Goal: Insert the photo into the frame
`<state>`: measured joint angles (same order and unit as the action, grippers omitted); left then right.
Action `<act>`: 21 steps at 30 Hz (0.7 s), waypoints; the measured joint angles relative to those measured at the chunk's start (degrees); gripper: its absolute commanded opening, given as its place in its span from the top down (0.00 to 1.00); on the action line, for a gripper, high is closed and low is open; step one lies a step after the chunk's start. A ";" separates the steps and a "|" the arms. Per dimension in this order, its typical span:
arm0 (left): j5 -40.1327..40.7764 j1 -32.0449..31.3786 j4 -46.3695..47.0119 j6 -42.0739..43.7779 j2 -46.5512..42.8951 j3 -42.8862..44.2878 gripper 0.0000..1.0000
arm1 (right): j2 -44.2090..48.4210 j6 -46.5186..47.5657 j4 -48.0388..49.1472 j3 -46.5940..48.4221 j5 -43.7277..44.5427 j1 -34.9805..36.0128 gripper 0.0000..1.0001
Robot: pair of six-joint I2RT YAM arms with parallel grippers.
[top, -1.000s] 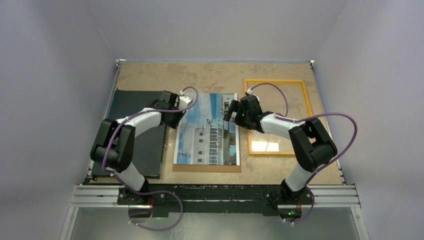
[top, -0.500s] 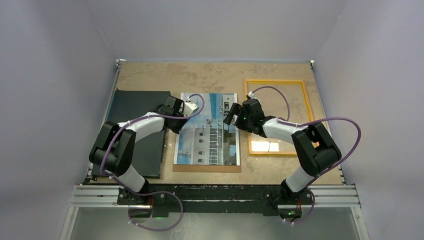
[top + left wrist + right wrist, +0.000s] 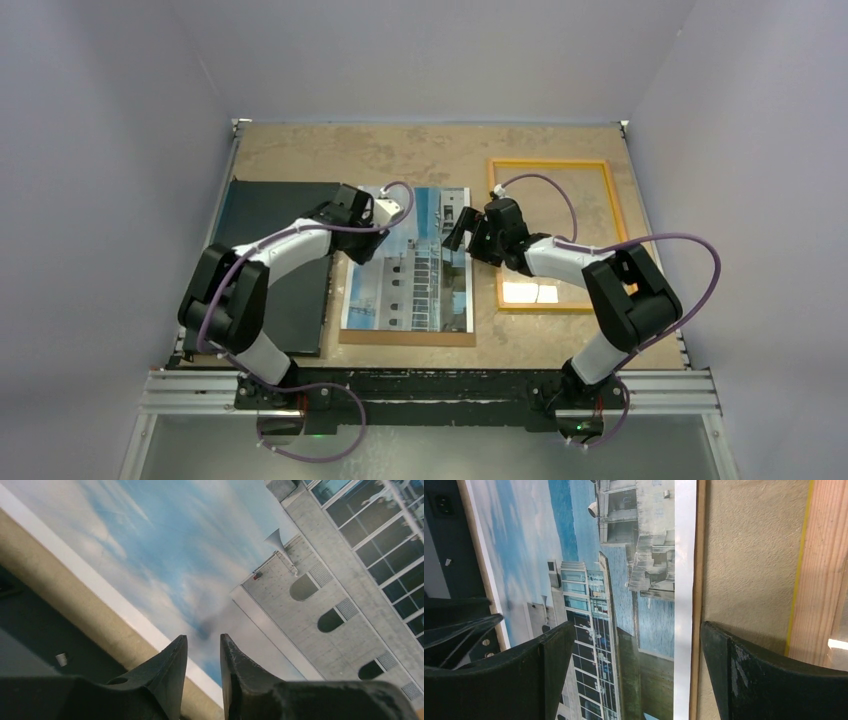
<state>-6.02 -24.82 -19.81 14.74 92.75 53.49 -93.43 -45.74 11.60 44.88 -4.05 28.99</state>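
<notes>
The photo [image 3: 410, 290] lies face up in the middle of the worktop [image 3: 400, 150], a little askew to its edges. It rests on a brown backing board [image 3: 405, 338], which shows as a strip along the print's near edge.

The left gripper [image 3: 380, 228] is over the far left part of the print. From its wrist view, the left gripper [image 3: 203, 637] has its fingers [image 3: 175, 670] drawn close, with only a narrow slit between them and nothing in it. Through the slit you see the sky of the photo [image 3: 165, 550], and the white margin runs just to the left of the tips. The tips hang low over the paper, but I cannot tell whether they touch it.

The right gripper [image 3: 456, 228] stands at the print's far right edge. In its wrist view, the right gripper [image 3: 636, 630] is spread wide, empty, and straddles that edge. The left finger sits above the building on the photo [image 3: 574, 555]. The right finger sits above the bare worktop [image 3: 744, 555], just beyond the thin lip of the backing board [image 3: 698, 580].

Further right, the frame [image 3: 612, 200] lies flat, its orange border separated from the print by a band of bare worktop. The right arm's forearm crosses above the frame's left side. In the wrist view, the frame [image 3: 824, 570] runs along the right side.

To the left of the print, a black board [image 3: 265, 205] lies flat under the left arm.
</notes>
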 measured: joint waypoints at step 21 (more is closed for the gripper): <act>8.92 -0.04 -9.44 13.25 -8.41 -5.79 0.71 | 0.09 -0.44 0.02 -0.20 0.35 0.13 0.01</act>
<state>2.90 -24.86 -29.26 27.99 84.33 47.70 -93.34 -46.17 11.62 44.69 -3.70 29.12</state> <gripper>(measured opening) 0.297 0.986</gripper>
